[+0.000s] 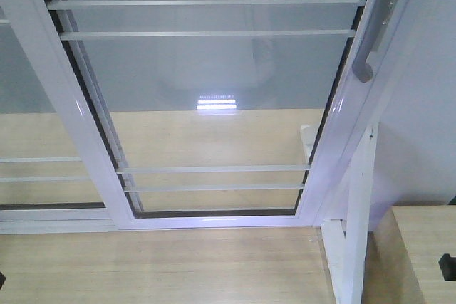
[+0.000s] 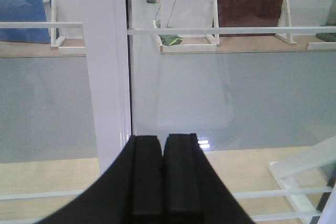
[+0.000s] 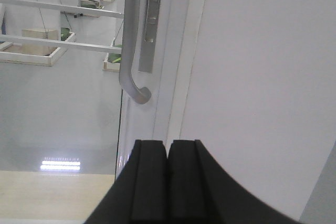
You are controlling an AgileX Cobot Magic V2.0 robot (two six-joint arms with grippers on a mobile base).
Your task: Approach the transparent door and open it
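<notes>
The transparent door (image 1: 214, 90) fills the front view: clear glass in a white frame with thin white horizontal bars. Its curved grey pull handle (image 1: 365, 62) hangs on the right upright and also shows in the right wrist view (image 3: 130, 51), above and left of my right gripper (image 3: 168, 145). The right gripper is shut and empty, well short of the door's upright. My left gripper (image 2: 163, 140) is shut and empty, facing the glass beside a white upright (image 2: 107, 77).
A second white-framed glass panel without a handle (image 1: 28, 105) overlaps on the left. A white wall (image 3: 262, 77) adjoins the door on the right. A white stand (image 1: 353, 247) and a wooden surface (image 1: 420, 247) sit at lower right. Wooden floor (image 1: 157, 268) lies below.
</notes>
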